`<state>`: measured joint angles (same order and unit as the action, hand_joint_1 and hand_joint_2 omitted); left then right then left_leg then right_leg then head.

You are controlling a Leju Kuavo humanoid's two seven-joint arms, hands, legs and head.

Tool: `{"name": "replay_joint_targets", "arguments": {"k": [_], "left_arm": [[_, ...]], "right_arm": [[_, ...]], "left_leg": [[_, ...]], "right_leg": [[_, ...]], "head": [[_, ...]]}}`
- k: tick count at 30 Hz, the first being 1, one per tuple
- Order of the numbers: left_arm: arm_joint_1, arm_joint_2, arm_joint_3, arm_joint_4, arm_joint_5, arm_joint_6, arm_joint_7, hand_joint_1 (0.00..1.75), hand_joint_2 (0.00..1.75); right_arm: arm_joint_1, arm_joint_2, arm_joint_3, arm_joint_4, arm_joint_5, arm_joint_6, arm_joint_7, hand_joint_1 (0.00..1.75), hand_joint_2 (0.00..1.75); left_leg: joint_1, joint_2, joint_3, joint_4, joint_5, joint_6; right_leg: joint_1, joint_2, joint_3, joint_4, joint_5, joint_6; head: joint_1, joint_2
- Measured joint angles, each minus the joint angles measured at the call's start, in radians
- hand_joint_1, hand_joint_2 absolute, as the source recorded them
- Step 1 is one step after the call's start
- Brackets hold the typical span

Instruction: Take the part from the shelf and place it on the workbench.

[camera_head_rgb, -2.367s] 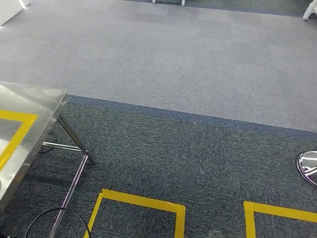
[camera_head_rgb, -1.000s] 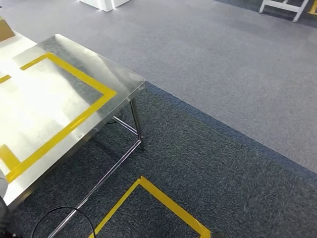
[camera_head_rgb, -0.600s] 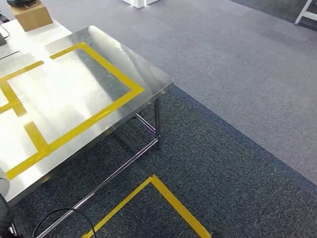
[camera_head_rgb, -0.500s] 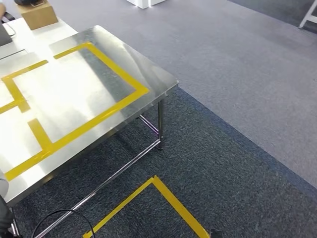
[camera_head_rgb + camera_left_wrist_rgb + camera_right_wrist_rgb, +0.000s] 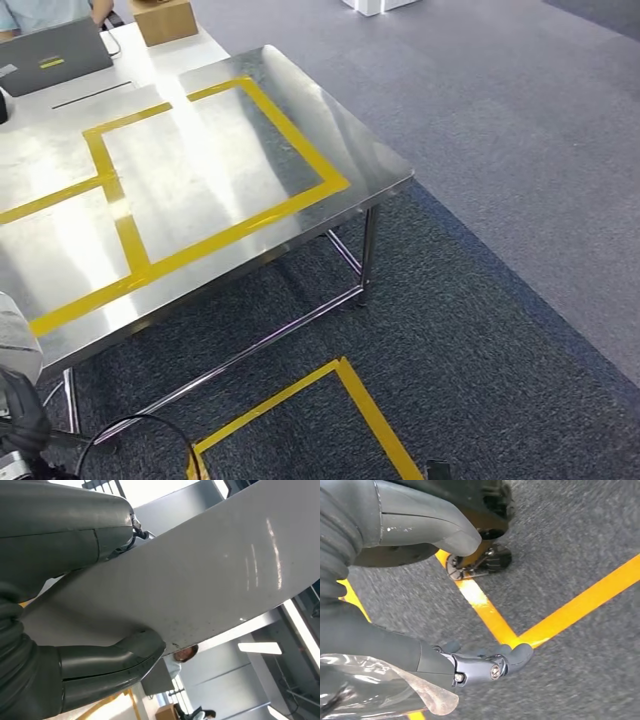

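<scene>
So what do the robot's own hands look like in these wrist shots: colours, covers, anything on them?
The left hand has a dark grey ribbed cover at the wrist, a thick smooth grey thumb and grey fingers with seam lines. The right hand has the same ribbed cover and thick grey thumb; its darker fingers show small silver screws. Crinkled clear plastic with a brownish edge wraps part of it.
</scene>
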<state>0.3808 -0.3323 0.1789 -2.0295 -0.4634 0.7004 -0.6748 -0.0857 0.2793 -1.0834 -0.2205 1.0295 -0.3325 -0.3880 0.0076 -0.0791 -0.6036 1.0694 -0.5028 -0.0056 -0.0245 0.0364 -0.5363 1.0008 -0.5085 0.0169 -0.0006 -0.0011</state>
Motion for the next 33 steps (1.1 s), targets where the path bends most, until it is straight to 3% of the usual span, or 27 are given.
{"name": "replay_joint_targets", "arguments": {"k": [2,3,4,5,7,9,11,13,15,17,18,19,20,21,23,25,26,29,33], "left_arm": [[0.0,0.001,-0.006,0.0,-0.001,0.0,0.0,1.75,1.75],[0.0,0.002,-0.008,0.0,-0.001,0.0,0.0,1.75,1.75],[0.0,0.002,-0.009,0.0,-0.001,0.0,0.0,1.75,1.75],[0.0,0.002,-0.01,0.0,-0.001,0.0,0.0,1.75,1.75],[0.001,0.002,-0.012,0.0,-0.001,0.0,0.0,1.75,1.75],[0.001,0.002,-0.014,0.0,-0.003,0.0,0.0,1.75,1.75],[0.002,0.002,-0.019,0.0,-0.007,0.0,0.0,1.75,1.75],[0.005,0.002,-0.024,0.0,-0.012,0.0,0.0,1.75,1.75],[0.006,0.0,-0.027,0.0,-0.016,0.0,0.0,1.75,1.75],[0.006,0.0,-0.03,0.0,-0.019,0.0,0.0,1.75,1.75],[0.006,0.0,-0.032,0.0,-0.019,0.0,0.0,1.75,1.75],[0.006,0.0,-0.033,0.0,-0.019,0.0,0.0,1.75,1.75],[0.006,0.0,-0.034,0.0,-0.019,0.0,0.0,1.75,1.75],[0.006,0.0,-0.035,0.0,-0.019,0.0,0.0,1.75,1.75],[0.006,0.0,-0.035,0.0,-0.018,0.0,0.0,1.75,1.75],[0.006,0.001,-0.038,0.0,-0.018,0.0,0.0,1.75,1.75],[0.006,0.001,-0.039,0.0,-0.018,0.0,0.0,1.75,1.75],[0.007,0.002,-0.043,0.0,-0.018,0.0,0.0,1.75,1.75],[0.006,0.004,-0.048,0.001,-0.018,0.0,0.0,1.75,1.75]], "right_arm": [[0.001,0.0,0.0,0.0,-0.002,0.003,-0.004,0.0,1.75],[0.002,0.0,0.0,0.0,-0.004,0.005,-0.005,0.0,1.75],[0.002,0.0,0.0,0.0,-0.006,0.007,-0.007,0.0,1.75],[0.002,0.0,0.0,0.0,-0.009,0.011,-0.009,0.0,1.75],[-0.001,0.0,0.0,0.0,-0.017,0.025,-0.019,0.0,1.75],[-0.002,0.001,0.0,0.001,-0.027,0.042,-0.041,0.0,1.75],[-0.004,0.001,0.0,0.001,-0.034,0.056,-0.066,0.0,1.75],[-0.008,0.001,-0.001,0.001,-0.037,0.068,-0.074,0.0,1.75],[-0.014,0.002,-0.001,0.001,-0.037,0.077,-0.066,0.0,1.75],[-0.015,0.003,0.0,0.001,-0.037,0.081,-0.058,0.0,1.75],[-0.014,0.002,0.0,0.001,-0.036,0.082,-0.055,0.0,1.75],[-0.011,0.002,0.0,0.001,-0.037,0.083,-0.053,0.0,1.75],[-0.009,0.002,-0.001,0.001,-0.037,0.083,-0.051,0.0,1.75],[-0.008,0.002,-0.001,0.001,-0.038,0.084,-0.048,0.0,1.75],[-0.009,0.002,-0.001,0.001,-0.039,0.086,-0.042,0.0,1.75],[-0.01,0.002,-0.002,0.002,-0.041,0.091,-0.031,0.0,1.75],[-0.01,0.002,-0.002,0.003,-0.043,0.095,-0.024,0.0,1.75],[-0.01,0.003,-0.004,0.005,-0.048,0.109,-0.001,0.0,1.75],[-0.009,0.003,-0.005,0.006,-0.053,0.116,0.015,0.0,1.75]], "left_leg": [[0.0,0.054,-0.057,0.124,-0.063,-0.006],[0.0,0.064,-0.086,0.187,-0.088,-0.008],[0.001,0.067,-0.103,0.225,-0.097,-0.009],[0.001,0.069,-0.103,0.228,-0.087,-0.008],[0.0,0.083,-0.046,0.121,-0.021,0.0],[-0.01,0.13,0.021,-0.005,0.018,0.013],[-0.021,0.155,0.038,-0.047,0.015,0.022],[-0.019,0.134,0.035,-0.055,0.019,0.029],[-0.012,0.112,0.039,-0.063,0.025,0.038],[-0.008,0.091,0.04,-0.066,0.029,0.044],[-0.008,0.079,0.039,-0.066,0.029,0.046],[-0.008,0.066,0.039,-0.066,0.029,0.047],[-0.008,0.053,0.039,-0.065,0.029,0.047],[-0.007,0.039,0.04,-0.065,0.029,0.046],[-0.006,0.015,0.043,-0.062,0.026,0.041],[-0.006,-0.004,0.039,-0.054,0.021,0.031],[-0.007,-0.011,0.036,-0.052,0.021,0.026],[-0.005,-0.017,0.033,-0.055,0.025,0.016],[-0.011,-0.002,0.042,-0.059,0.027,0.042]], "right_leg": [[0.004,-0.031,0.001,0.0,-0.004,-0.01],[0.007,-0.047,0.002,0.0,-0.005,-0.012],[0.008,-0.063,0.002,0.0,-0.007,-0.013],[0.01,-0.076,0.004,0.0,-0.009,-0.014],[0.013,-0.1,0.011,0.0,-0.013,-0.012],[0.017,-0.12,0.018,0.0,-0.02,-0.007],[0.022,-0.14,0.021,0.0,-0.024,0.002],[0.023,-0.157,0.025,-0.002,-0.029,0.014],[0.022,-0.124,0.013,0.029,-0.056,0.026],[0.019,-0.067,-0.041,0.142,-0.113,0.032],[0.019,-0.051,-0.077,0.212,-0.139,0.033],[0.018,-0.044,-0.108,0.265,-0.151,0.034],[0.017,-0.04,-0.124,0.283,-0.143,0.034],[0.016,-0.037,-0.122,0.262,-0.116,0.033],[0.012,-0.014,-0.074,0.135,-0.037,0.032],[0.008,0.016,-0.028,0.031,-0.002,0.027],[0.008,0.024,-0.02,0.015,-0.004,0.022],[0.008,0.012,-0.012,0.009,-0.003,0.005],[0.009,0.006,-0.007,0.006,-0.003,0.005]], "head": [[-0.008,0.0],[-0.008,0.0],[-0.008,0.0],[-0.008,0.0],[-0.008,0.0],[-0.009,0.0],[-0.008,0.0],[-0.007,0.0],[-0.002,0.0],[0.003,0.0],[0.004,0.0],[0.004,0.0],[0.004,0.0],[0.004,0.0],[0.004,0.0],[0.004,0.0],[0.004,0.0],[0.002,0.0],[-0.014,0.0]]}}
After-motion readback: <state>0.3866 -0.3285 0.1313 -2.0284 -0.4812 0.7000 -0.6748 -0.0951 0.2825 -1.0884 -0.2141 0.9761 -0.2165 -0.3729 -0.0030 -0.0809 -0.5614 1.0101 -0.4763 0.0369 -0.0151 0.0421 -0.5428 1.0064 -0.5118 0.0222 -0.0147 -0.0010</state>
